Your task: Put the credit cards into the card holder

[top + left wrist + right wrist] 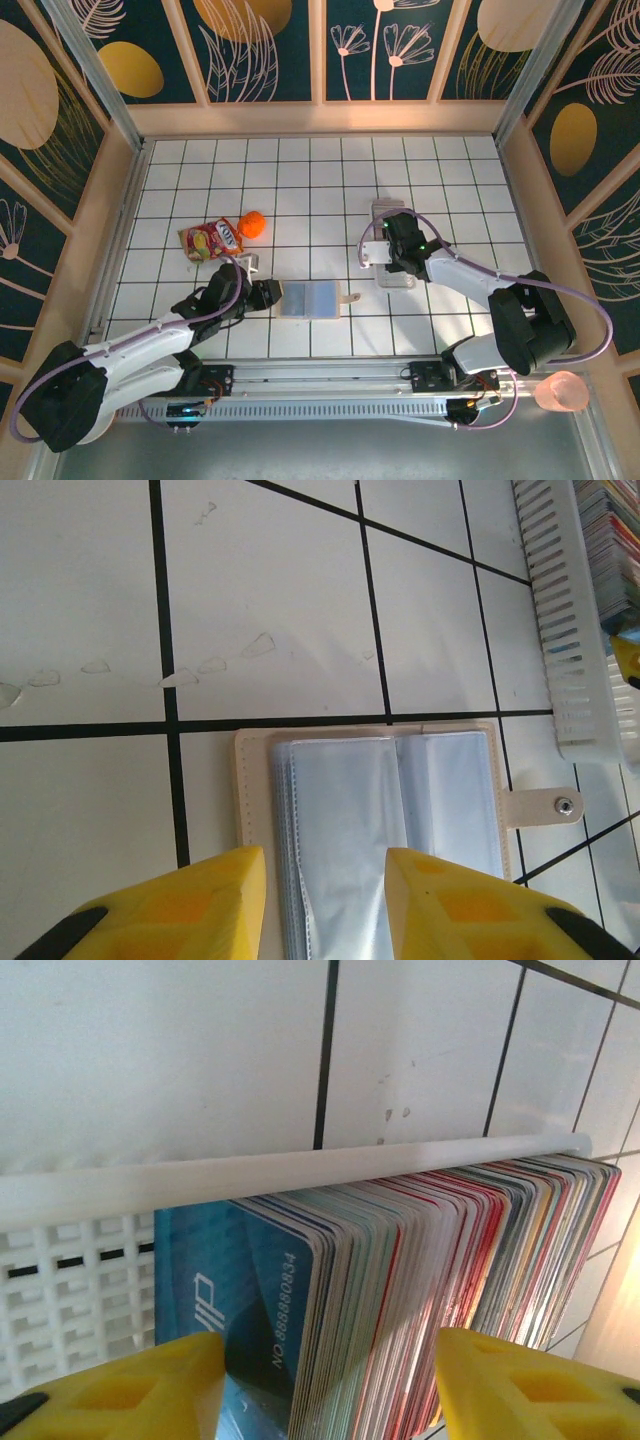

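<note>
Where the top view looks down on the white-tiled counter (330,170), the card holder (312,298) lies opened flat just below the middle of the frame, its snap tab (350,297) pointing toward the right. The left pincer (268,293) sits at the holder's left edge. In the left wrist view the card holder (350,810) fills the lower middle, beige rim outside and clear plastic sleeves inside. The left pincer (325,910) stands partly apart at the bottom edge, its yellow fingers (200,905) over the holder's left rim and right half with the sleeves showing between them. Nothing is clamped in the gap, and whether the tips touch the holder I cannot tell.

Right of centre in the top view, the right pincer (385,255) is over a long white tray (385,210). The right wrist view shows the credit cards (400,1260) standing on edge in a tight stack against the tray's (250,1175) rim, a blue card facing left. The right pincer (330,1390) is open over the stack, so it grips nothing.

A red snack pouch (212,238) and an orange ball (252,224) lie at the middle left, well apart from the holder.
</note>
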